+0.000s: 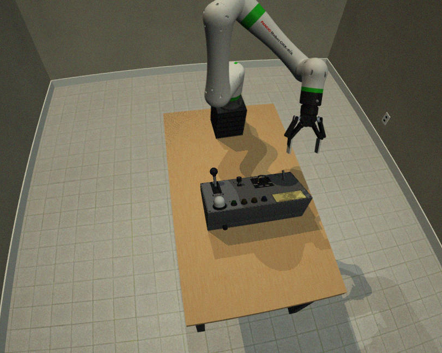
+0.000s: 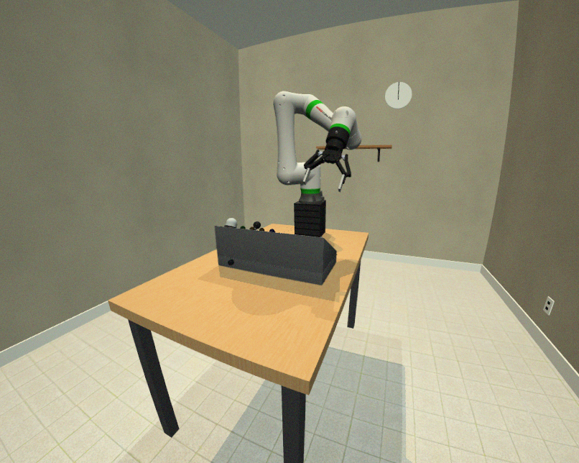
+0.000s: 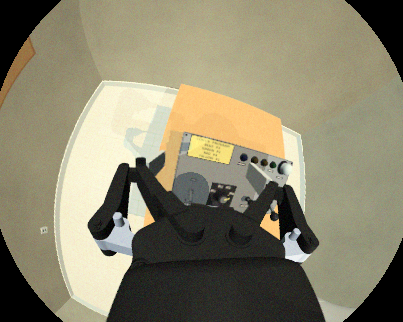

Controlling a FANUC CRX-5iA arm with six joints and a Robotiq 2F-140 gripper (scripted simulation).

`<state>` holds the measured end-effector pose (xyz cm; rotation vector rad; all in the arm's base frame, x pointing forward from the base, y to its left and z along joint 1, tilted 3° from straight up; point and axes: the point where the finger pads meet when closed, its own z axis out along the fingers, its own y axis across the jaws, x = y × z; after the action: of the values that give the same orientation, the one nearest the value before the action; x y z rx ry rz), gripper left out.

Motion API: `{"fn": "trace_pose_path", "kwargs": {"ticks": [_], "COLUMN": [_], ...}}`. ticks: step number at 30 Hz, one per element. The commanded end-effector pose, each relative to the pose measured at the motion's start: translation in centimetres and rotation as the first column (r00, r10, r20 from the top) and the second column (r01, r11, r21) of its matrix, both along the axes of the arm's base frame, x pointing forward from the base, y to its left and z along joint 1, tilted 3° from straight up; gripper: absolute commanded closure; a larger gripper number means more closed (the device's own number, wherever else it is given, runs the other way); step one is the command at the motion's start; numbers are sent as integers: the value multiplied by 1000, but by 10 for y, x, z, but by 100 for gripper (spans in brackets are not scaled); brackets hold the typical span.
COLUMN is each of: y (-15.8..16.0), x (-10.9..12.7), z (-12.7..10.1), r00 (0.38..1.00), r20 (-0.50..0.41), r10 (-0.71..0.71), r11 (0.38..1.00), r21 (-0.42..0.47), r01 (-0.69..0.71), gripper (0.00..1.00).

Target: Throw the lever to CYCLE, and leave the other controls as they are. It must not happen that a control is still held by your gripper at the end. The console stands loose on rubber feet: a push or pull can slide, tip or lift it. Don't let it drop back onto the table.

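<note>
The dark grey console [image 1: 253,203] sits in the middle of the wooden table [image 1: 244,227]. Its lever [image 1: 214,175], a rod with a black ball knob, stands in a slot at the console's left end, behind a white dome [image 1: 219,201]. My gripper [image 1: 302,149] is open and empty. It hangs high in the air, above the table's right edge, behind the console's right end and far from the lever. In the exterior view the gripper [image 2: 322,182] hangs well above the console [image 2: 274,254]. In the wrist view the console [image 3: 229,173] lies below, between my fingers.
On the console top there are also a row of small buttons [image 1: 248,200], a small knob [image 1: 238,181], a black guarded switch [image 1: 261,182], a thin toggle [image 1: 283,175] and a yellow plate [image 1: 288,196]. My black base block [image 1: 228,119] stands at the table's back edge.
</note>
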<state>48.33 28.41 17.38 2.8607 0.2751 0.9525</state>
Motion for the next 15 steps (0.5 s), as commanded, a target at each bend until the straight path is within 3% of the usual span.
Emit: {"fn": "trace_pose_path", "kwargs": {"ticks": [1,8,10,15], "y": [9,9,20,20], "x": [19,19,46,46], "z": [16,16,38,38], "r00": [1000,1000,1000,1000], "r20": [-5,-5,-13,-13], "r10": [2,2,4,4], "r11": [1000,1000,999,999], "r21": [-17,-17,-40,-40], "r01": [-2,-2,-4,-4], "gripper": [0,0,0,0]}}
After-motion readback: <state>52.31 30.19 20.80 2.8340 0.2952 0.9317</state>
